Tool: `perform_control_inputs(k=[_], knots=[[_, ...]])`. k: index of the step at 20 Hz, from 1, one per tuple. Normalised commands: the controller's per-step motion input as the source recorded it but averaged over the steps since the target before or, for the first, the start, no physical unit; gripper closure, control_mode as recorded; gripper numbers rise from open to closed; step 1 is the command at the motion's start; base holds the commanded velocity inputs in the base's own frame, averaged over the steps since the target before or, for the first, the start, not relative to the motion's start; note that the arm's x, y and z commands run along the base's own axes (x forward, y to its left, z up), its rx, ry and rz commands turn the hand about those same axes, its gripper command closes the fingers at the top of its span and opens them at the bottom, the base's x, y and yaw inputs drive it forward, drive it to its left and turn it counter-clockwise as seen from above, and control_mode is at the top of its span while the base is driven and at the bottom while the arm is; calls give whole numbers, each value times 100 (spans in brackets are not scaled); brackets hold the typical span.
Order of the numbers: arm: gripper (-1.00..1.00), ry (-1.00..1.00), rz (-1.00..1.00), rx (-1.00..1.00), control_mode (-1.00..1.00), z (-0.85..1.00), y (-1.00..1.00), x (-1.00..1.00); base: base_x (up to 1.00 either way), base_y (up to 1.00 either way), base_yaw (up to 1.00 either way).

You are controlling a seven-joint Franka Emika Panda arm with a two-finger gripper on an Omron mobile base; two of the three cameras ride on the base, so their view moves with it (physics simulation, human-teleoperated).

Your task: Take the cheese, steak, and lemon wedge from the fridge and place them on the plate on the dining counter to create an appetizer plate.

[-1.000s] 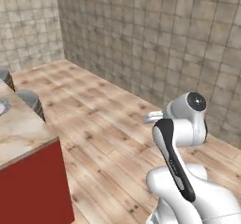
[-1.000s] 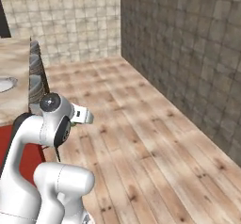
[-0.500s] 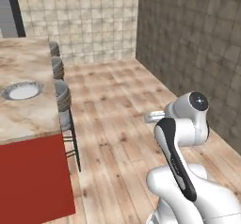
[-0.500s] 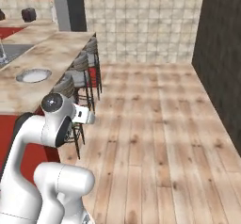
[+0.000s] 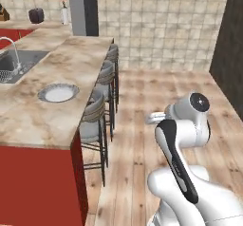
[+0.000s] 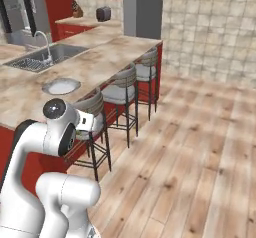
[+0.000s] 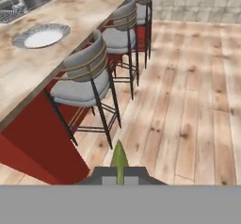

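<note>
In the hand view my gripper is shut on the lemon wedge, a tiny yellow-green sliver standing up between the dark fingertips. The plate lies on the dining counter, ahead and to the left of the hand; its white centre is bare. The steel sink is set in the counter beyond the plate. The dark grey fridge stands far back on the left. The cheese and steak are out of view.
Three grey bar stools line the counter's near side between me and the plate. Open wooden floor lies to the right. A dark wall is at far right, and a toaster on the wall-side counter.
The whole picture has swung: the base has turned, bringing the dining counter, stools and plate into view. The arm's pose over the base looks unchanged.
</note>
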Motion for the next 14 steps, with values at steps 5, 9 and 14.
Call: perform_control_inputs(k=[5,9,14], knots=[[100,0,0,0,100,0,0,0,100,-61,56],[100,0,0,0,100,0,0,0,100,-56,55],[100,0,0,0,100,0,0,0,100,-36,52]])
